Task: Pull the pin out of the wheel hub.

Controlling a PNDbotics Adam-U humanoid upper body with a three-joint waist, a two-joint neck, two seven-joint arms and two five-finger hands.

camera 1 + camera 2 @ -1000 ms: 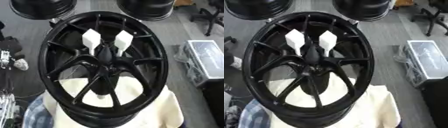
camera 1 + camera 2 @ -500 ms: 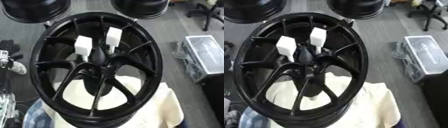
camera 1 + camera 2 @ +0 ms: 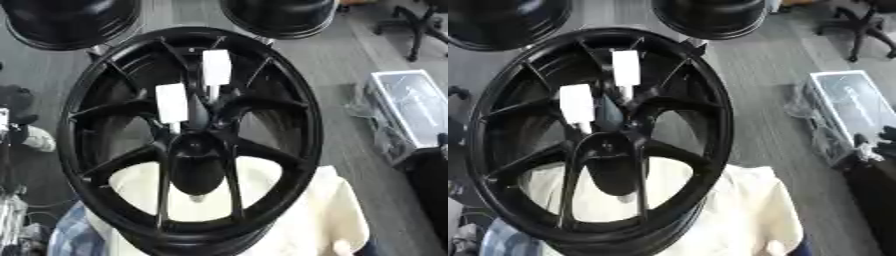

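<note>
So we're looking down at a big black wheel (image 3: 308,125) that fills most of the view. It's leaning a bit, and its lower edge sits on a cream cloth (image 3: 297,220) that shows through the gaps between the spokes. The hub (image 3: 197,146) is right about the middle of the picture, with a dark oval shape hanging just below it. The only things that look like they could be the pin are two white rectangular pieces. One (image 3: 171,103) is just above and left of the hub, and the other (image 3: 216,67) is higher up and a bit to the right. Each is on a thin pale stem pointing down toward the hub area, but we honestly can't say which one is the actual pin or how far in it sits. One of the robot's hands shows up at the right edge of the view, and it's open. The other may be at far left, but we can't make it out well enough to tell whether it's open or closed. Around it there are two more black wheels (image 3: 70,22) (image 3: 280,15) at the top, an office chair (image 3: 424,25) top right, a clear plastic box (image 3: 411,107) on the grey floor at right, and some blue checked fabric (image 3: 70,235) bottom left.
</note>
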